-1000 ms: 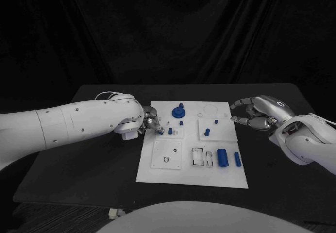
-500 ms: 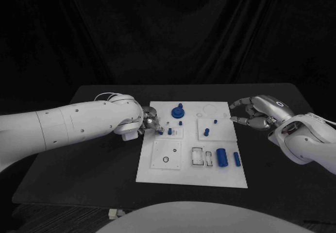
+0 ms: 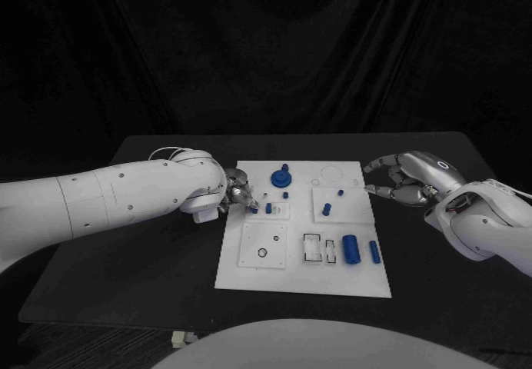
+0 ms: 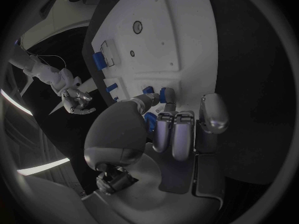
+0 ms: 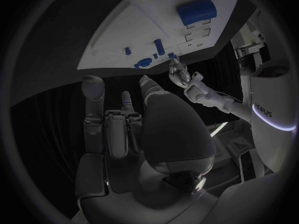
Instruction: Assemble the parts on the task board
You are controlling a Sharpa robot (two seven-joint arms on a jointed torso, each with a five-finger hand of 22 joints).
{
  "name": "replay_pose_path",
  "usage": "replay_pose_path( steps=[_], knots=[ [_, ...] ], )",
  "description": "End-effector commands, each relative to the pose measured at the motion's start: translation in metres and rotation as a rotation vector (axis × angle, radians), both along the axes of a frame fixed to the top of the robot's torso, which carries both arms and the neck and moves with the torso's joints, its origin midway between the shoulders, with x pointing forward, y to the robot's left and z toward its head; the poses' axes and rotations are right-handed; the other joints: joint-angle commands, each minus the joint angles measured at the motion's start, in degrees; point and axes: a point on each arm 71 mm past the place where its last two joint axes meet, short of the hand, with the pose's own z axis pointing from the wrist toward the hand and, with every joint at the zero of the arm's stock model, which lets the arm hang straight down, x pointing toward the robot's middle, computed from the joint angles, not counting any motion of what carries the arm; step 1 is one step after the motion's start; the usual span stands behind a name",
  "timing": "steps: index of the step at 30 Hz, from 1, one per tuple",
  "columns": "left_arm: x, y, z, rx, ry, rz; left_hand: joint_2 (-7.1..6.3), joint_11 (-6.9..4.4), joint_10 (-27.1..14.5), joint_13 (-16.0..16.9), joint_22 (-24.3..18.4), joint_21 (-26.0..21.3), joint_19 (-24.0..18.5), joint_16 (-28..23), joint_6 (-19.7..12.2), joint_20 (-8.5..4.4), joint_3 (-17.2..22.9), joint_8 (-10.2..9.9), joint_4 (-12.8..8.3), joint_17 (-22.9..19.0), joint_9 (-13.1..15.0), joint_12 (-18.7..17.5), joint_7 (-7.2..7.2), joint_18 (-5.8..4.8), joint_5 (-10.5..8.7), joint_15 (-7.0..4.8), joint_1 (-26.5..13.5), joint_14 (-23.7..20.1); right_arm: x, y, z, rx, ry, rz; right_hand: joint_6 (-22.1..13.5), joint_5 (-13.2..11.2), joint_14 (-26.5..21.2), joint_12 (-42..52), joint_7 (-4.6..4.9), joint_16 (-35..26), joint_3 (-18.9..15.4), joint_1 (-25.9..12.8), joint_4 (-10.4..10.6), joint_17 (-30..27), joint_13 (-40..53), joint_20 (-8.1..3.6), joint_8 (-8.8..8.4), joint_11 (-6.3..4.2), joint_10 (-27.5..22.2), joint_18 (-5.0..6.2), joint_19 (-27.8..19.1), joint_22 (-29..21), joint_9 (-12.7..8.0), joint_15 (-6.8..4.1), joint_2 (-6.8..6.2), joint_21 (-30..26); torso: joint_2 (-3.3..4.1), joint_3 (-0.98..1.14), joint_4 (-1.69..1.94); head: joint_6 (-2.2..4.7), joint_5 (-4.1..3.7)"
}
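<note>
A black curtain (image 3: 266, 69) hangs behind the black table (image 3: 144, 261).

Black table (image 3: 133, 269) under white task board (image 3: 299, 277)

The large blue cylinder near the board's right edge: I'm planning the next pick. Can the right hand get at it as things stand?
Probably yes. The large blue cylinder lies uncovered on the task board, and the right hand hovers beside the board's right edge, holding nothing, with only open board between them.

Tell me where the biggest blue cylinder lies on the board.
In the head view the biggest blue cylinder lies on the task board in its near right part, between a slim blue part and two rectangular slots.
</note>
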Motion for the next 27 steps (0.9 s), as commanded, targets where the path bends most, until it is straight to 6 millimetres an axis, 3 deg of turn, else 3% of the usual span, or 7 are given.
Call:
replay_pose_path(
  steps=[1,27],
  knots=[
    [-0.0008,-0.0017,-0.0020,-0.010,0.005,-0.012,0.59,-0.33,4.22,12.98,0.01,-0.30,0.00,-0.14,0.82,-0.35,1.91,-0.35,-1.70,14.51,-0.08,-0.36,-1.08,-0.09,0.33,-0.21,0.00,5.57,-0.0005,-0.0013,-0.0011,-0.001,0.004,-0.015,0.41,0.29,5.13,0.15,0.03,-0.25,-0.03,0.39,-0.45,11.61,14.97,0.28,0.27,0.38,6.05,-0.63,0.08,0.00,-0.06,0.32,0.34,-0.37,-0.01,0.01,0.05,-0.01,0.16],
    [-0.0008,0.0001,-0.0045,0.006,0.023,-0.014,0.67,-0.31,4.22,12.97,-0.05,-0.39,-0.04,-0.15,0.83,-0.35,2.00,-0.48,-1.76,14.49,-0.22,-0.37,-1.05,-0.08,0.36,-0.20,0.01,5.56,-0.0010,-0.0008,-0.0016,-0.002,0.010,-0.015,0.56,0.50,5.11,0.15,0.07,-0.34,-0.05,0.36,-0.55,11.50,14.97,0.29,0.27,0.42,6.05,-0.62,0.08,0.03,-0.28,0.34,0.32,-0.49,0.09,0.02,0.02,-0.01,0.29]
  ],
)
